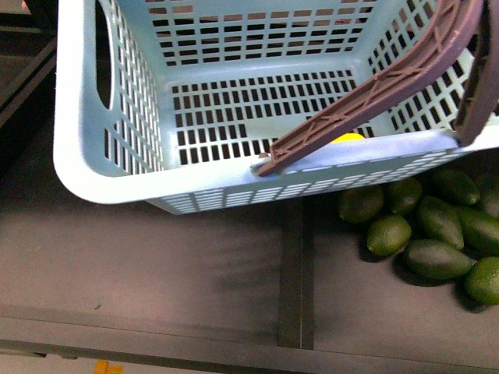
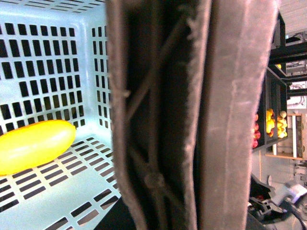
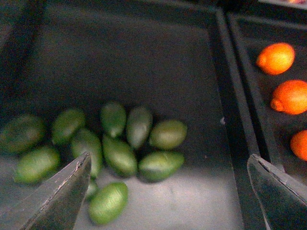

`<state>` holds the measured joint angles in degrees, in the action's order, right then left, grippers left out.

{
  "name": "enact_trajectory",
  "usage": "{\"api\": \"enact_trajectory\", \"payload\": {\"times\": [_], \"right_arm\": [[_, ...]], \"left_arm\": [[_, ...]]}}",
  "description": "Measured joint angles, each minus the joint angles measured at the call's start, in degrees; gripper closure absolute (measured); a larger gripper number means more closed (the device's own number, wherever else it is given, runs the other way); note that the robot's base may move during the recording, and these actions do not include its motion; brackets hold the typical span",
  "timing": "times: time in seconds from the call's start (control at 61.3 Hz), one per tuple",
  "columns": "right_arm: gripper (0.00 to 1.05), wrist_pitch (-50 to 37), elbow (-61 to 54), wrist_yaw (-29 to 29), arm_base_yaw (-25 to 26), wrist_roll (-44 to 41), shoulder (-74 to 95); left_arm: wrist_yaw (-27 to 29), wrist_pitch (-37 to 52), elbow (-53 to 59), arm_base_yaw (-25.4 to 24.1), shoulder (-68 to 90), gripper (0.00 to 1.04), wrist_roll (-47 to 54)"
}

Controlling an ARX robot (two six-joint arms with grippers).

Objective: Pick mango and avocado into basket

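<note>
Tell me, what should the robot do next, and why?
Probably lower the open right gripper toward one avocado of those beneath it: the mango already lies in the basket, and no avocado shows inside yet.

Front view: dark matte bench (image 1: pixel 156 265), split into compartments by raised divider (image 1: pixel 295 273) running front to back. Front rail (image 1: pixel 156 336) along near edge. Past the rail, pale floor strip (image 1: pixel 47 365) w/ small yellow mark (image 1: pixel 107 366), partly cut by frame.

Right wrist view: dark ridge (image 3: pixel 238 105) btw two compartments. Three oranges (image 3: pixel 276 58) in a row on one side of it, near the ridge, third cut by frame edge.

Left wrist view: far off, dark rack (image 2: pixel 283 52) w/ red and yellow fruit (image 2: pixel 271 123) on a shelf, too small to ID. Blurred dark hardware (image 2: pixel 280 201) lower down, unclear.
</note>
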<state>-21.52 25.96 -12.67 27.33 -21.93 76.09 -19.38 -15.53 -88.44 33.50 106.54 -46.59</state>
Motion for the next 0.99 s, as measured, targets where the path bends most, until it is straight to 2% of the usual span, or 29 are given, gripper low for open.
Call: {"api": "enact_trajectory", "payload": {"times": [0.016, 0.065, 0.13, 0.196, 0.245, 0.571, 0.832, 0.995], "right_arm": [[0.09, 1.2, 1.4, -1.0, 1.4, -5.4, 3.7], [0.09, 3.3, 3.8, -1.2, 3.7, -14.4, 10.6], [0.09, 4.3, 6.3, 0.2, 5.2, -23.2, 16.8], [0.09, 4.2, 10.1, 4.5, 5.9, -36.3, 25.4], [0.09, 4.0, 12.1, 6.1, 5.5, -39.3, 29.3], [0.09, 6.4, 25.7, 10.9, 3.6, -42.0, 48.5], [0.09, 12.9, 35.2, 11.5, 4.6, -47.6, 56.5], [0.09, 15.6, 41.1, 11.1, 4.2, -48.2, 60.9]], "left_arm": [[0.3, 0.0, 0.0, -0.2, 0.0, 0.90, 0.0], [0.9, 0.0, 0.0, -0.4, 0.0, 0.90, 0.2], [1.2, 0.0, 0.0, -0.5, 0.0, 0.90, 0.5], [0.8, 0.0, 0.0, -0.5, 0.0, 0.90, 0.5], [0.3, 0.0, 0.0, -0.5, 0.0, 0.90, 0.4], [0.0, 0.0, 0.0, -0.4, 0.0, 0.90, 0.3], [0.5, 0.0, 0.0, -0.4, 0.0, 0.90, 0.4], [0.3, 0.0, 0.0, -0.4, 0.0, 0.90, 0.4]]}}
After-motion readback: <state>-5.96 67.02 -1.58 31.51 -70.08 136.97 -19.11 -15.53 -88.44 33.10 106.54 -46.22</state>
